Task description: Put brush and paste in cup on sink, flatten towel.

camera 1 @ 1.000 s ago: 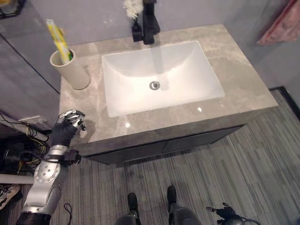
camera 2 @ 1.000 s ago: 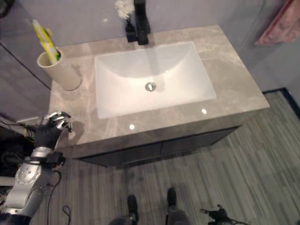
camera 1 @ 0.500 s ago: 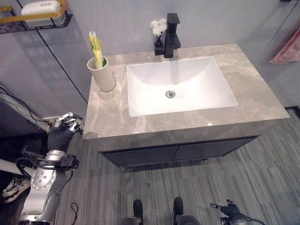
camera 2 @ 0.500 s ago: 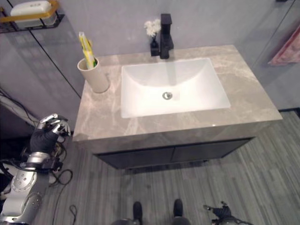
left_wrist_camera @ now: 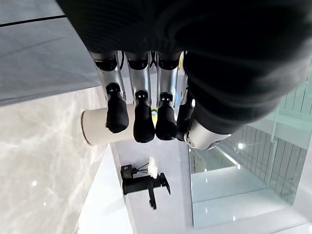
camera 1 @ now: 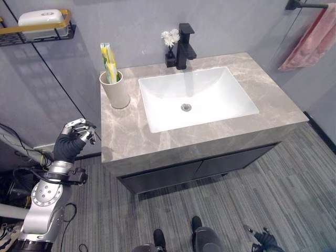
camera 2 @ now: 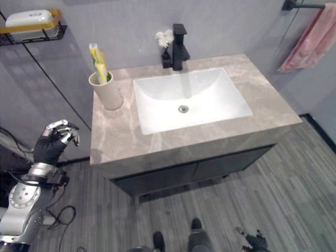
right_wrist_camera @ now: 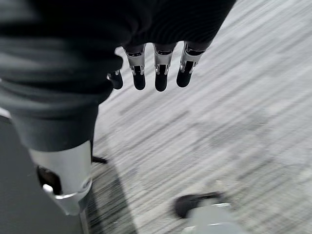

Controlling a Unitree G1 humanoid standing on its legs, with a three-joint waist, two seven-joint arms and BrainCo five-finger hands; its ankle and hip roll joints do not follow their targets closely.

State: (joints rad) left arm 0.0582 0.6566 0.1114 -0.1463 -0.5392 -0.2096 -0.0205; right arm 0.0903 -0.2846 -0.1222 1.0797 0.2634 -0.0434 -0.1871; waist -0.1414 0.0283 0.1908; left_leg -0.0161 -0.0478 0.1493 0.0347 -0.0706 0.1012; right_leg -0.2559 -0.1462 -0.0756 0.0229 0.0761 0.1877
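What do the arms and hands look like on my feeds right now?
The left arm is silver-grey with rounded joints. The left hand wears a dark ribbed cover over its back and wrist, with silver, dark-tipped fingers. The right hand looks the same.

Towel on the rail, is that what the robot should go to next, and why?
Probably yes: a small turn toward the pink towel. The cup on the counter already holds the toothbrush and paste, while the towel hangs bunched on its rail at the far right. The left robot hand hovers curled and holding nothing beside the counter's left end; the right robot hand hangs low over the floor.
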